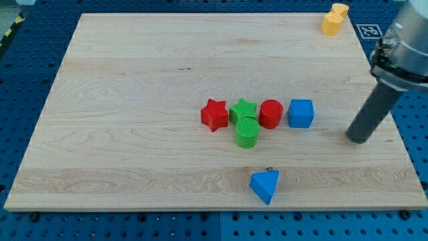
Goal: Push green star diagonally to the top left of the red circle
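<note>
1. Nearest: blue triangle (265,185) on the counter (134,100).
2. Green star (243,110) sits wedged between red star (215,115) and red circle (271,114), touching both.
3. No claw; my tip (358,138) stands right of blue cube (301,113).

a pale wooden board (134,80) is lying on a blue perforated table surface (27,60); even light is falling, a yellow-black striped tape (8,30) is showing at the view's left.
</note>
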`<action>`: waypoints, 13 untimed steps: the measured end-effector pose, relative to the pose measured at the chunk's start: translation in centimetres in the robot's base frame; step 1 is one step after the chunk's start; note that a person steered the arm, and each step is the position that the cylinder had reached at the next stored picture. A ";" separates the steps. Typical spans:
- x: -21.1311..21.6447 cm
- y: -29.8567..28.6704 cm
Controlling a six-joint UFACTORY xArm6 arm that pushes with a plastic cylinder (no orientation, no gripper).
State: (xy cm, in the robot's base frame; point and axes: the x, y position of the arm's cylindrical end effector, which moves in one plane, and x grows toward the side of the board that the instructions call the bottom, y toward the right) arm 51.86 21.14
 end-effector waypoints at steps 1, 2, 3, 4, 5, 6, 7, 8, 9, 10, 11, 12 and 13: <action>0.1 -3.7; 0.1 -6.8; 0.1 -9.2; 0.1 -11.7; -0.2 -14.1; -0.6 -16.1; -1.4 -17.3; -2.9 -17.3; -3.0 -17.3; -3.0 -16.4; -3.0 -15.5; -4.4 -15.5; -6.4 -15.5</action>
State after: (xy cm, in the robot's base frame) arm 45.48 5.66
